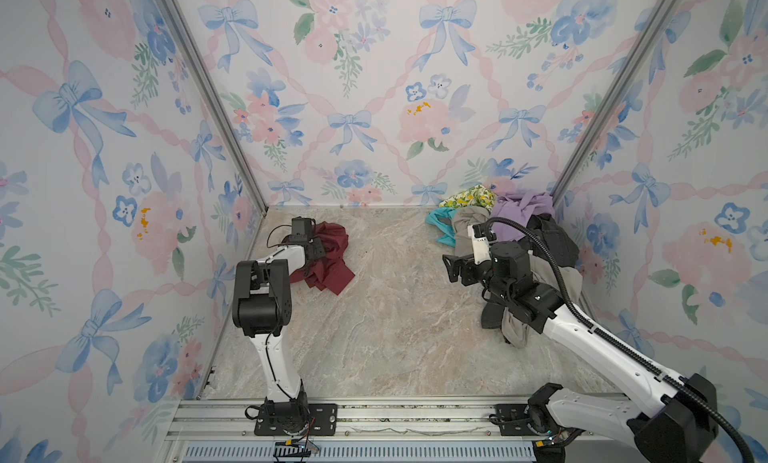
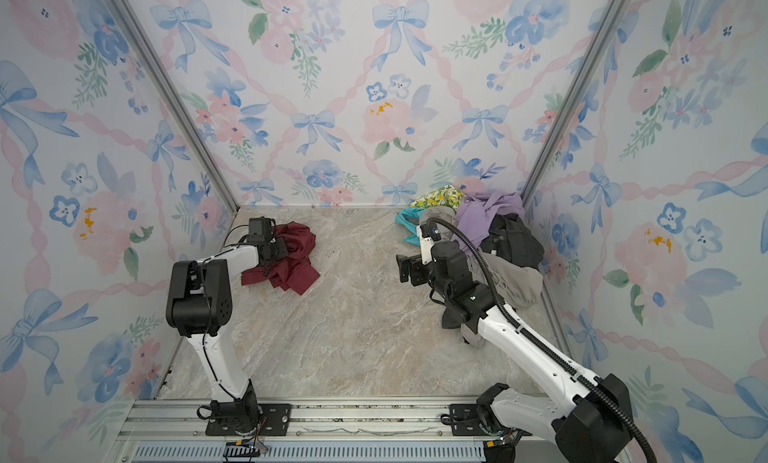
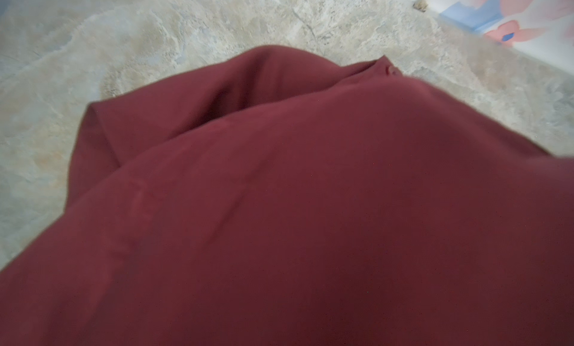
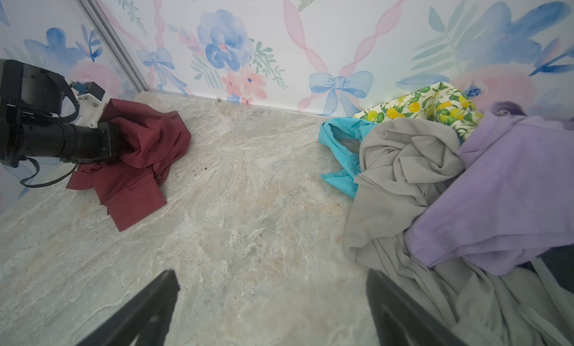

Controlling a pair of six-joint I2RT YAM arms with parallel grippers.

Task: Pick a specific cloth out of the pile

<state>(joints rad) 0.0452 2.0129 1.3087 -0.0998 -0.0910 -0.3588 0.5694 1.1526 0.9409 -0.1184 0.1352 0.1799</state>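
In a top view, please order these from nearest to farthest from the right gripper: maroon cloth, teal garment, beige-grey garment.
1. The beige-grey garment, right beside the right gripper.
2. The teal garment, a little beyond it, farther back.
3. The maroon cloth, far across on the left side.

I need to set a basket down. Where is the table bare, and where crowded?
Bare: the wide middle strip of the table, between the dark red shirt on the left and the pile of clothes on the right. Crowded: the far right corner under the pile, and the left side around the shirt.
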